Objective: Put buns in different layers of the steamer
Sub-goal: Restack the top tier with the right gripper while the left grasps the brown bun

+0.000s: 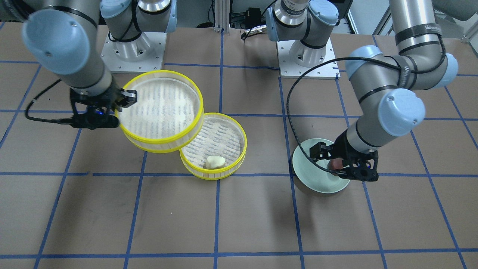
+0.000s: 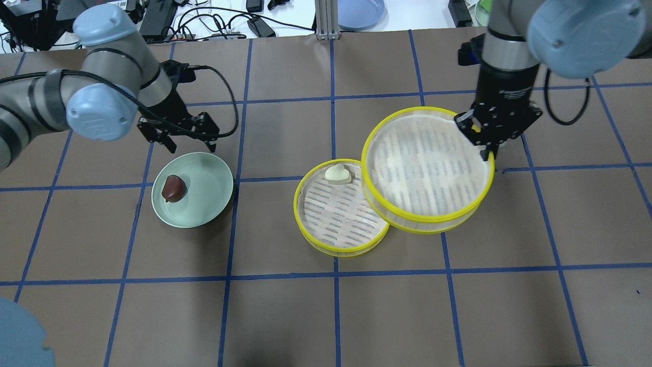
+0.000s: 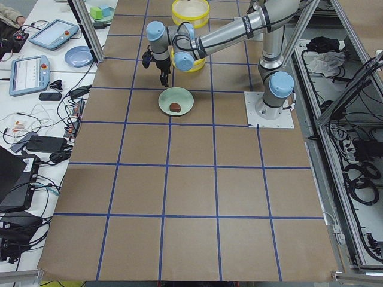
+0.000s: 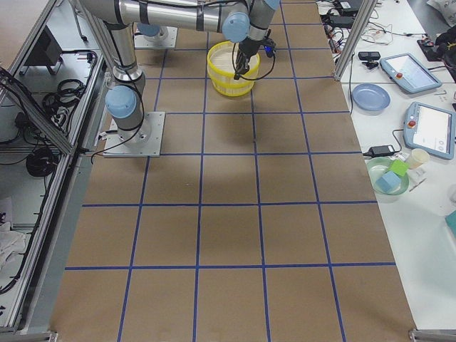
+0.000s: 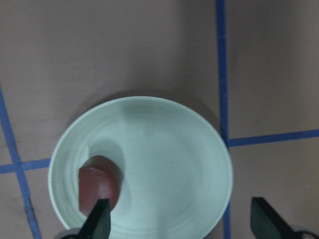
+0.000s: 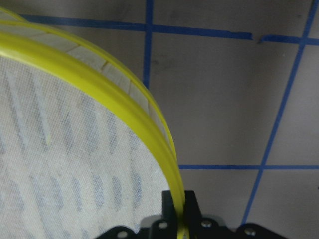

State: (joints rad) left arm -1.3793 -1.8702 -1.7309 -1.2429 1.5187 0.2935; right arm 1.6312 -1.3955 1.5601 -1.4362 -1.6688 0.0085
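Overhead exterior: right jaws clamped on raised steamer tier [image 2: 423,168] — left jaws spread, empty, above plate [image 2: 206,191].

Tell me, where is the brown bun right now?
In the overhead view the brown bun lies on the green plate, near its left rim, on that view's left side, close to the left arm's open fingers.

Two buns: one white bun [image 2: 338,174], one brown bun [image 2: 173,188]. Two steamer tiers: one raised tier [image 2: 423,163], one low tier [image 2: 331,224]. One green plate [image 2: 204,196]. Two pincers: left pincer [image 2: 192,148], right pincer [image 2: 490,153].
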